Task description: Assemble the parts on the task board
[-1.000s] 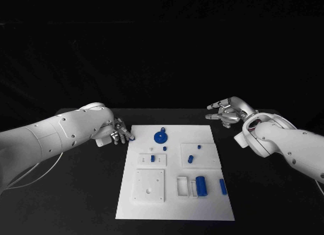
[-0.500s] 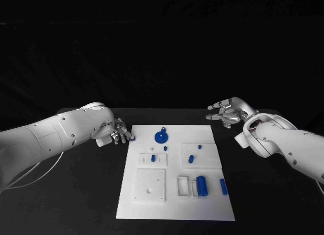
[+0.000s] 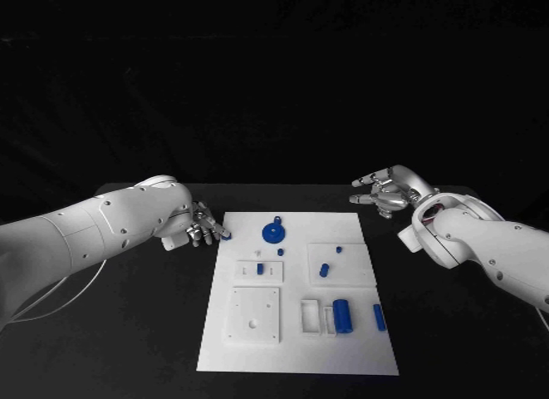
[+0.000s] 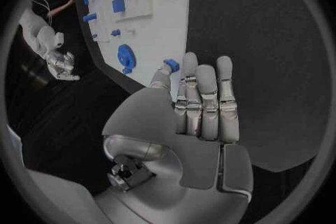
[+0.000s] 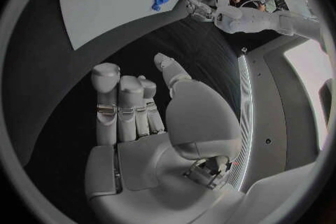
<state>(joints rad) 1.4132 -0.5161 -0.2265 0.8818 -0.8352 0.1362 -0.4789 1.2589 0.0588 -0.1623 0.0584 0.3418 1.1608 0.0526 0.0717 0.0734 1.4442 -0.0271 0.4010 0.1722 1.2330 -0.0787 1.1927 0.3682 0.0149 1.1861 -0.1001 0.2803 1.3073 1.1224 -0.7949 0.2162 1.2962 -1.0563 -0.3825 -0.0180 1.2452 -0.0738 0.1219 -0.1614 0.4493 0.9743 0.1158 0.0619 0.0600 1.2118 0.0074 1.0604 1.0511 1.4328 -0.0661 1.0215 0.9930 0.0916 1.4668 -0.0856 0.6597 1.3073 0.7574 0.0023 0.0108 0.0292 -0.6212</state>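
My left hand is hovering just off the far left corner of the task board, touching a small blue part with just the tip of the thumb while the other fingers are standing straight and close together. The part is lying on the board by the corner, I judge, because it has yet to go to its seat on the board. My left arm is reaching in low across the counter, the wrist turned so the palm is facing the board.

My right hand is waiting beyond the far right corner, well apart from the board, holding nothing, its fingers mostly straight and close together. It is staying out of the way of the working hand, as I read it.

On the board, the blue round part is lying near the far edge, close to the piece at my thumb. Smaller blue pieces are sitting in the middle plates, and the blue cylinder is lying by the white holder nearer me.
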